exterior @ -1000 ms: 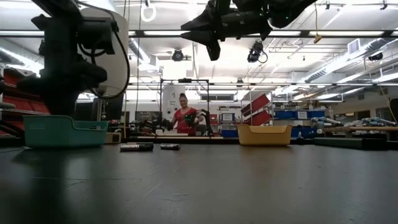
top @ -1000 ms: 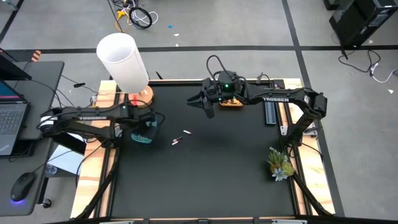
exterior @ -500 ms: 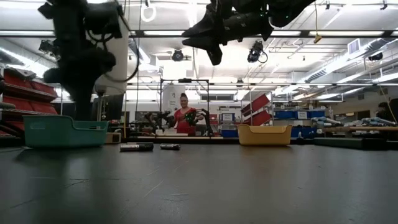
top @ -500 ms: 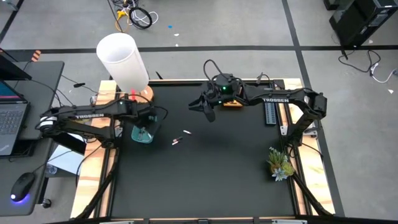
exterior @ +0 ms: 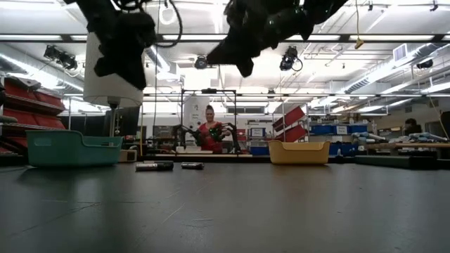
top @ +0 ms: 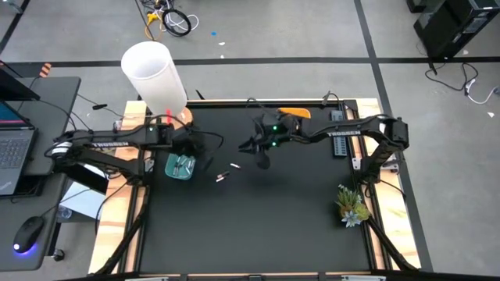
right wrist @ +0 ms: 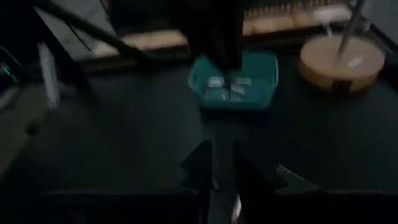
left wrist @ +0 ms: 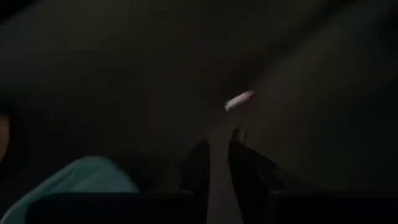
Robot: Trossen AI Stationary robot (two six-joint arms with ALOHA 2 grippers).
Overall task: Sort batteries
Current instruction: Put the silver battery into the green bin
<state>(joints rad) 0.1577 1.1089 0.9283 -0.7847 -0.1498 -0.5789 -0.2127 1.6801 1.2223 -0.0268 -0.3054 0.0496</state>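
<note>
Three batteries lie loose on the black table, near its middle-left, just beside each other; in the low view they sit between the teal tray and the yellow tray. More batteries are already in the teal tray, w/ the yellow one at the table's far edge.

Left tool hangs above the table just beside the teal tray, fingers nearly together w/ only a slim gap, nothing in them; one pale battery shows ahead of it. Right tool hovers over mid-table, pointing toward the loose batteries, fingers likewise close, empty.

Risks, as I judge: both arms are near the same batteries, so they could bump if both reach in. Batteries are tiny and round, so a slightly off pinch could roll one away or grab two at once. Fingers this narrow must open first or they'll just push a battery aside. Wrong-tray drop also possible, as the types are hard to tell apart from here.
</note>
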